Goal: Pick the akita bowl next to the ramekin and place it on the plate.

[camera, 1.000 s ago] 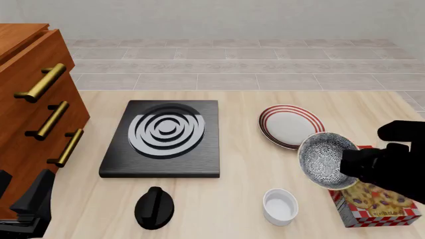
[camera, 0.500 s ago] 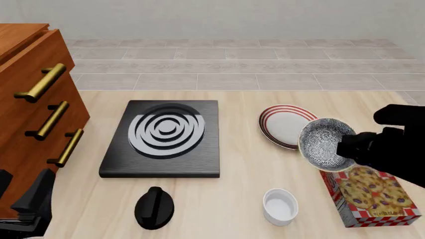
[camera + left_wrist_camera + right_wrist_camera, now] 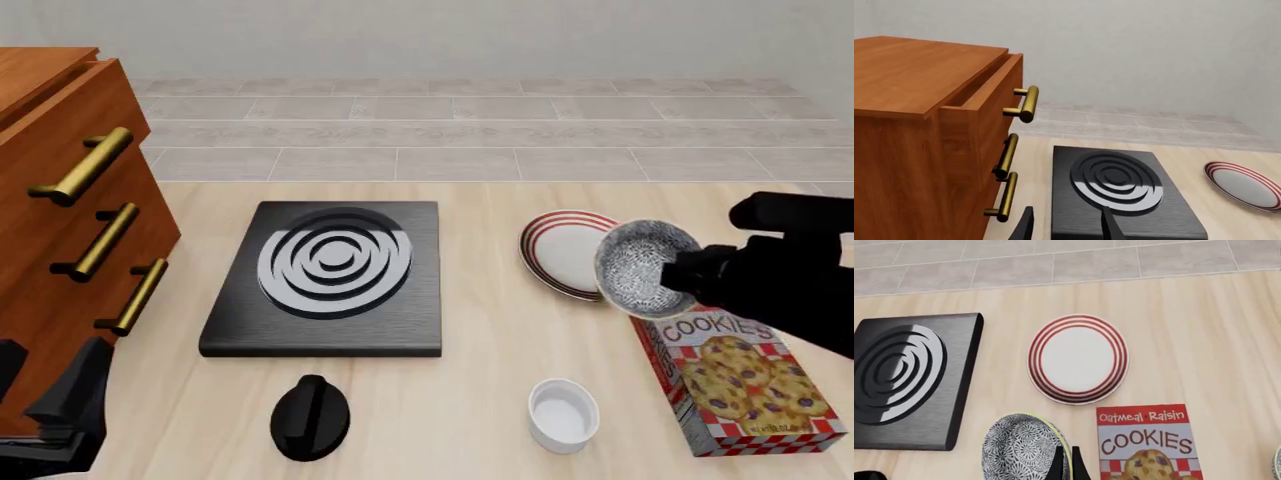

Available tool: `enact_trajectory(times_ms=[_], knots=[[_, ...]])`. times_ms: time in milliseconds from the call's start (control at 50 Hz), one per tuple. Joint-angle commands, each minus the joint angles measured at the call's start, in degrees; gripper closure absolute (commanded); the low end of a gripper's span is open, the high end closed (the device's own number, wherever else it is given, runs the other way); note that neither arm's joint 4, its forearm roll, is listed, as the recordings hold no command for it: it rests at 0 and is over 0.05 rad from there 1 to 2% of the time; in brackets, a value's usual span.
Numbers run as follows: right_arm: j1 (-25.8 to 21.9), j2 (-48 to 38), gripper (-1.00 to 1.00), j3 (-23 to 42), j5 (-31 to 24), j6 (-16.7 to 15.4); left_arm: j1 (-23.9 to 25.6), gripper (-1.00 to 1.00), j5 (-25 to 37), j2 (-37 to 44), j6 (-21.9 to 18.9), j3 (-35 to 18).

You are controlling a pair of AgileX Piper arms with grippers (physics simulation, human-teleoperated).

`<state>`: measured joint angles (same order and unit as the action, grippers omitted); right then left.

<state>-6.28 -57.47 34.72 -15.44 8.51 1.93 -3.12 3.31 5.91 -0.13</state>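
Note:
The akita bowl, speckled grey and white inside, hangs tilted above the table, overlapping the right edge of the plate. My right gripper is shut on the bowl's rim. In the right wrist view the bowl sits beside the thin fingers, with the red-striped plate farther ahead. The white ramekin stands near the table's front edge. My left gripper rests at the front left; its fingers are spread with nothing between them.
A cookie box lies under my right arm. A black stove with white rings occupies the table's middle. A black rounded thing sits in front of it. A wooden drawer cabinet with brass handles stands at the left.
My right gripper has carried the bowl away from me and slightly left, toward the plate, uncovering more of the cookie box. The left arm has barely moved.

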Motion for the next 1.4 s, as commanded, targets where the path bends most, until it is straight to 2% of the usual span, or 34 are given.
enact_trajectory(times_ms=[20,660,1400], knots=[[0.46,-3.77,1.00,0.85,4.02,0.05,-0.09,-1.00,-0.53,0.83,0.07,0.02],[1.65,-13.43,1.00,6.04,9.83,-0.91,-0.05,-1.00,-2.89,3.71,0.43,0.08],[2.17,-21.76,1.00,7.94,16.03,-1.06,-0.35,-1.00,-3.00,3.84,0.44,0.09]])
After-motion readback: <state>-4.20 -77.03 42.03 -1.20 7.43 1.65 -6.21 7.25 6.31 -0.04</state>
